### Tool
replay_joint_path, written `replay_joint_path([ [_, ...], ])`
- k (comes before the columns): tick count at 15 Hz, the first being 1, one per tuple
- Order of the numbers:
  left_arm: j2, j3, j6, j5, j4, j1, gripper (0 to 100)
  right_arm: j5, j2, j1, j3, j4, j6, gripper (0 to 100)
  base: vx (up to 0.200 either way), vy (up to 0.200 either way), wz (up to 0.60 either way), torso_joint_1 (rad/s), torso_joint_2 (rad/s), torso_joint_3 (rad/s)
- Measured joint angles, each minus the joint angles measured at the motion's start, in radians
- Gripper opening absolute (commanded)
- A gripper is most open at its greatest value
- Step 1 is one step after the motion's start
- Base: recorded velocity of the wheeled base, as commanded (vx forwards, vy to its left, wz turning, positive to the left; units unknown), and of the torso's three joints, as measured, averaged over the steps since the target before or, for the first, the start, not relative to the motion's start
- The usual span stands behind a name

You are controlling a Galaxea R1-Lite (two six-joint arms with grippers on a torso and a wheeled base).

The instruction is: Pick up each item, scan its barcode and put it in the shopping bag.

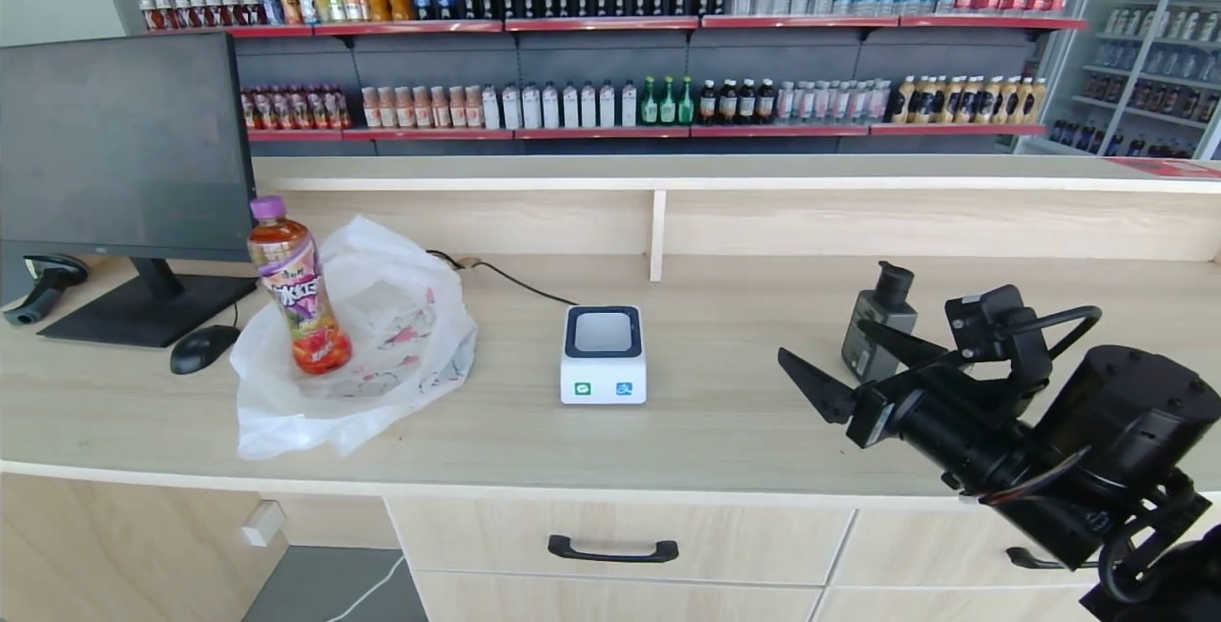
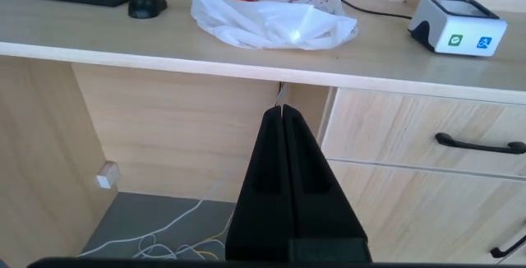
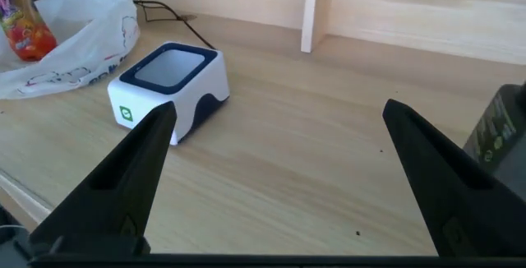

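Where bottle (image 1: 298,293) stands amid crinkly plastic bag (image 1: 405,321), boxy scanner (image 1: 603,357)

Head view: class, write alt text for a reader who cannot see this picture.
The robot's open right gripper hovers over a wooden shop counter near a grey bottle. A white barcode scanner sits mid-counter, and to the left an orange drink bottle stands upright among the folds of a white shopping bag.
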Motion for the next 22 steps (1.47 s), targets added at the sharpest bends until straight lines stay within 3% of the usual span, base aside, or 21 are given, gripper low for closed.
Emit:
replay_joint_path([
  [4, 0.000, 0.000, 0.000, 0.000, 0.000, 0.000, 0, 0.000, 0.003, -0.011, 0.003, -0.001, -0.019, 100, 0.000, -0.200, 0.00, 0.004, 0.00, 0.001],
  [8, 0.000, 0.000, 0.003, -0.001, -0.001, 0.000, 0, 0.000, 0.013, 0.007, 0.006, 0.000, -0.023, 100, 0.000, 0.000, 0.00, 0.000, 0.00, 0.000],
  [11, 0.000, 0.000, 0.003, 0.000, -0.001, 0.000, 0, 0.000, 0.017, 0.002, -0.003, 0.000, -0.017, 100, 0.000, 0.000, -0.60, -0.002, 0.00, 0.002],
  [22, 0.000, 0.000, 0.003, 0.000, -0.001, 0.000, 0, 0.000, 0.034, 0.013, -0.019, 0.000, -0.024, 100, 0.000, 0.000, 0.00, 0.000, 0.00, 0.000],
])
